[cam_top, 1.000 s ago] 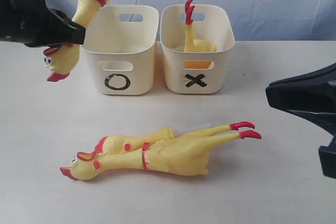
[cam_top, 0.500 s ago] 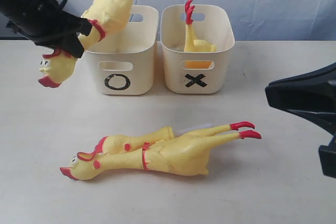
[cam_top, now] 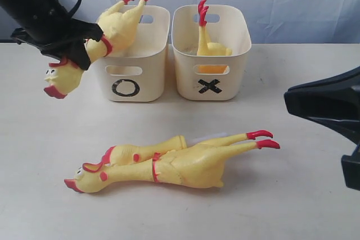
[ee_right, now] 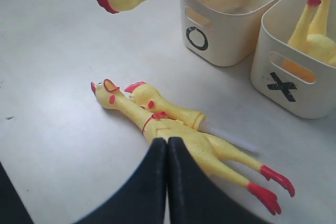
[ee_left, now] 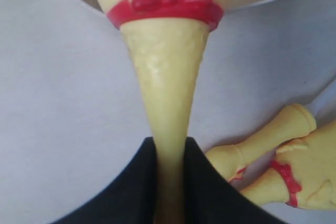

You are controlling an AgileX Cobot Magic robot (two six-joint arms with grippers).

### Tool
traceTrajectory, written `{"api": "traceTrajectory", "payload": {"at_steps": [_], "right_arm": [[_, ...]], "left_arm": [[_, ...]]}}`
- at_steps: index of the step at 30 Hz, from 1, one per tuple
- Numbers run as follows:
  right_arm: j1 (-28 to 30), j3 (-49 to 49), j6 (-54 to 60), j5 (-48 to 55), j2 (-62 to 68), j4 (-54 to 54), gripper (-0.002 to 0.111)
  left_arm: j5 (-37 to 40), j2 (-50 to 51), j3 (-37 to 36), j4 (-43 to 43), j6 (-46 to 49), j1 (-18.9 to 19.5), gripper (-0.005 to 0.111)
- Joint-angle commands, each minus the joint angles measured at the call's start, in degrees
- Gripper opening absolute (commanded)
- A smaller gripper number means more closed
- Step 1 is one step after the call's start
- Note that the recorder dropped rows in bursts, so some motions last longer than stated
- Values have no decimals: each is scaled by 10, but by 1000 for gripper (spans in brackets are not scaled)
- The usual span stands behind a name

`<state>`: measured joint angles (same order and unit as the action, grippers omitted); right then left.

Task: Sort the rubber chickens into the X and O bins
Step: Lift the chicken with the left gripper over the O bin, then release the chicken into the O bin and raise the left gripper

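My left gripper [cam_top: 77,55] is shut on the neck of a long rubber chicken [cam_top: 115,26], between its head and its red bow [ee_left: 165,3]. The chicken hangs aslant. Its head [cam_top: 59,80] is low, left of the O bin [cam_top: 152,77], and its body and red feet are over that bin's near left rim. The X bin [cam_top: 236,77] holds a headless body [cam_top: 211,46] with its feet up. On the table lie a whole chicken [cam_top: 185,167] and a head-and-neck piece [cam_top: 146,150], side by side. My right gripper [ee_right: 167,142] is shut and empty, off to the right of the whole chicken.
The two bins stand side by side at the back of the pale table [cam_top: 292,206], against a blue cloth backdrop [cam_top: 292,4]. My right arm [cam_top: 326,105] juts in from the right edge. A white tube [ee_right: 231,137] sticks out of the head-and-neck piece.
The left arm has tipped the held chicken flatter. Its body and feet have swung down from above the frame onto the O bin's rim, while its head stayed left of the bin. The right arm has not moved.
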<state>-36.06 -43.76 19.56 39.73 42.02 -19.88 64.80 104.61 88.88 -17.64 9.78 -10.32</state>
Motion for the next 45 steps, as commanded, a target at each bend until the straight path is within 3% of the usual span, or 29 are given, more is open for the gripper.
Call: {"api": "traceTrajectory", "payload": {"at_steps": [1, 7, 16, 29, 38, 45], "right_arm": [[-1, 2, 2, -9, -4, -1, -1], [-1, 2, 2, -9, -4, -1, -1], [-1, 2, 2, -9, -4, -1, -1], [-1, 2, 2, -8, -4, -1, -1], [-1, 2, 2, -6, -4, -1, -1], [-1, 2, 2, -6, -4, -1, -1]], "left_arm": [[13, 10, 15, -3, -8, 2, 0], [8, 10, 23, -3, -8, 2, 4], [3, 10, 41, -3, -23, 2, 33], [-43, 2, 54, -7, -21, 2, 35], [-99, -26, 54, -16, -2, 2, 63], [-148, -56, 54, -16, 21, 2, 66]]}}
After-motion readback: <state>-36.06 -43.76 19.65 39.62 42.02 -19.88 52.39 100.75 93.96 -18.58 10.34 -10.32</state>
